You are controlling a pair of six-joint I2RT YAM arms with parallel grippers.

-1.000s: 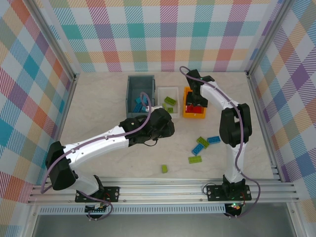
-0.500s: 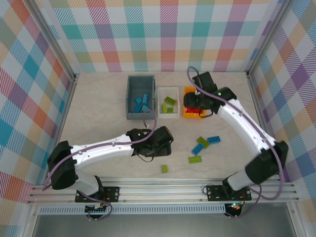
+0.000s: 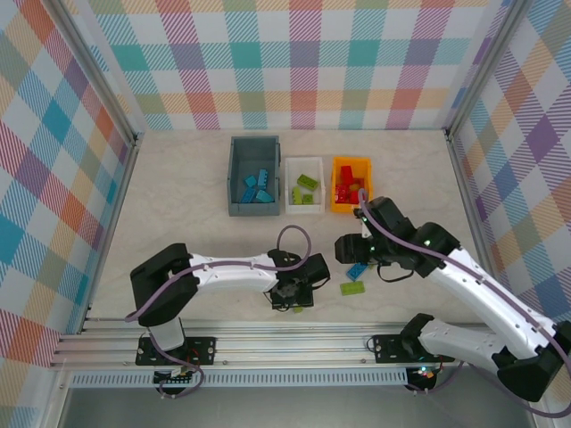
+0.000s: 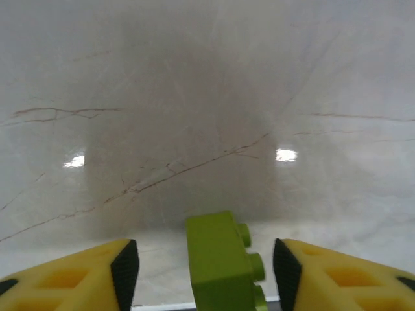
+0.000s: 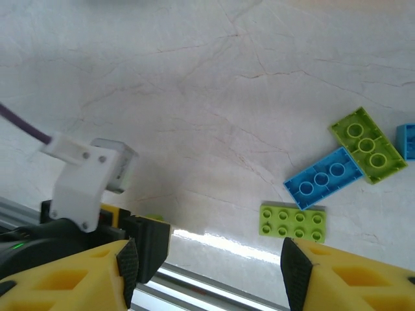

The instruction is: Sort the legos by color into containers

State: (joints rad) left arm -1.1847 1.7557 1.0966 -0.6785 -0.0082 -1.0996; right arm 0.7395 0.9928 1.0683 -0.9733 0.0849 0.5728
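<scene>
Because one small lime green lego (image 4: 219, 259) lies on its side between the fingers of the left gripper (image 4: 205, 277), which are spread apart and touch it on neither side, the step in hand looks like the pick of this brick. It sits alone close to the near edge of the table (image 3: 178, 196), well apart from the other loose pieces. As I judge it, the next move calls for the fingers to sink a little and close squarely on the brick's flat sides. The arm would then carry it to the far side, to the white bin (image 3: 303, 209), where other green bricks lie.

To the right waits a small group of loose legos: a green flat lego (image 5: 292, 222), a blue lego (image 5: 323, 186) just beyond it, and a second lime lego (image 5: 366, 144) just beside that. The right gripper (image 5: 209, 271) hovers above the table near them, its fingers wide apart with nothing between them.

Farther off, the dark grey-blue bin (image 3: 254, 209) holds blue bricks and the orange-yellow bin (image 3: 335, 187) holds red ones, so much of the sorting appears done. No brand, label or writing can be read anywhere.
</scene>
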